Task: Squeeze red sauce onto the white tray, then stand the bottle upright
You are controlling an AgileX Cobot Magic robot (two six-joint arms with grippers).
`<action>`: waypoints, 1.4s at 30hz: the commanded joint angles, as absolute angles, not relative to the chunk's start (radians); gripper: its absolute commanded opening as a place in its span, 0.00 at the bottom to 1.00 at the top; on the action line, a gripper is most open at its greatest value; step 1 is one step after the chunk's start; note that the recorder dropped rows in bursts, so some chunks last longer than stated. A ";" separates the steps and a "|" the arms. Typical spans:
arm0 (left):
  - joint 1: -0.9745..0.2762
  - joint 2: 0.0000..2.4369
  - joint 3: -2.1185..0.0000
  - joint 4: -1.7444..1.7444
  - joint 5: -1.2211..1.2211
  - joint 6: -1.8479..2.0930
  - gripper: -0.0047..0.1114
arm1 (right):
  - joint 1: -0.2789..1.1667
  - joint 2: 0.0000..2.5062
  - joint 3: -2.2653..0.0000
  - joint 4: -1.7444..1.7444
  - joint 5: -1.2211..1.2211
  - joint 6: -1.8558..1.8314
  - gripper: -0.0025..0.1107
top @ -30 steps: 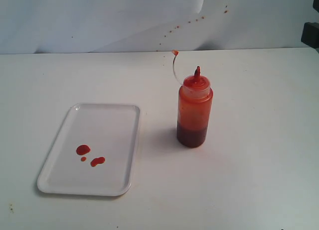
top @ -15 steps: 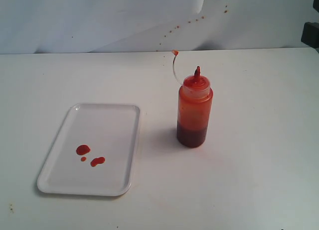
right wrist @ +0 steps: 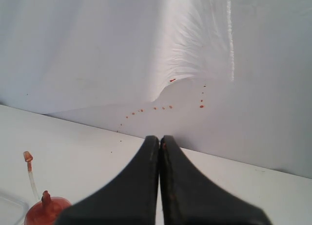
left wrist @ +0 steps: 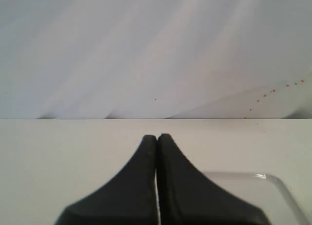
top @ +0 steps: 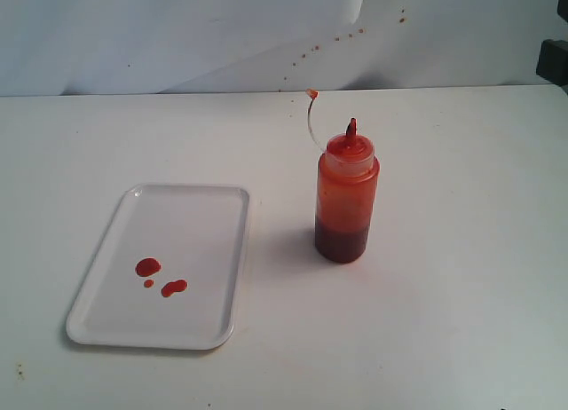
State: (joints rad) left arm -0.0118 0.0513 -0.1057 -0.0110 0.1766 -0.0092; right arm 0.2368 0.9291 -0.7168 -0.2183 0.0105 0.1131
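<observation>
Red sauce (top: 148,267) blobs on white tray (top: 186,219); bottle (top: 346,201) upright nearby, part-full

white table (top: 461,277), white tray (top: 191,216), upright bottle (top: 345,201)

White table (top: 461,339), backdrop (top: 133,37), possibly reddish specks (top: 337,39)

No visible change anywhere vs. 1 s ago.
</observation>
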 commanded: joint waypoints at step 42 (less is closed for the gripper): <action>-0.011 0.051 0.000 -0.088 0.286 0.113 0.04 | 0.231 0.925 -0.712 -0.212 0.000 0.111 0.02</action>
